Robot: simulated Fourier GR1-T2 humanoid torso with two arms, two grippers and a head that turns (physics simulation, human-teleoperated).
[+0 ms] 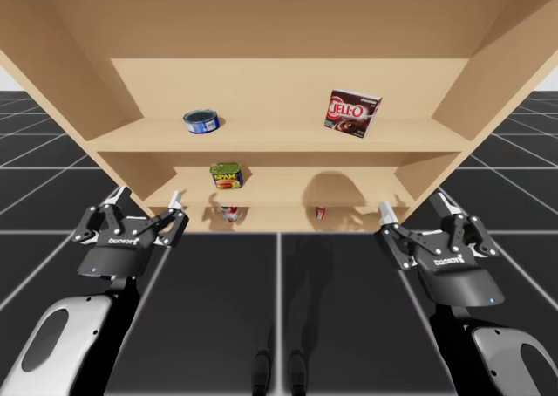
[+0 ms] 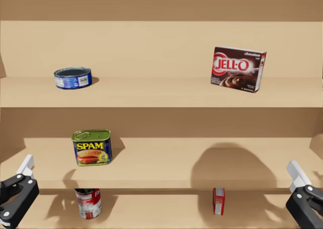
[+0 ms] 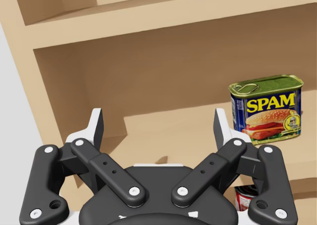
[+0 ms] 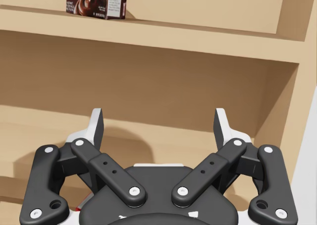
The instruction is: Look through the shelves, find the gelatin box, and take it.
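My left gripper (image 1: 146,197) and right gripper (image 1: 412,206) hang before the shelves, fingers apart, holding nothing. A red box (image 2: 218,201) stands upright on the lowest shelf (image 2: 151,209), right of its middle. I judge it the gelatin box, though a bigger brown box (image 2: 238,69) on the top shelf (image 2: 151,94) is the other candidate. The red box lies ahead and left of my right gripper, the nearer of the 2, its long axis vertical.
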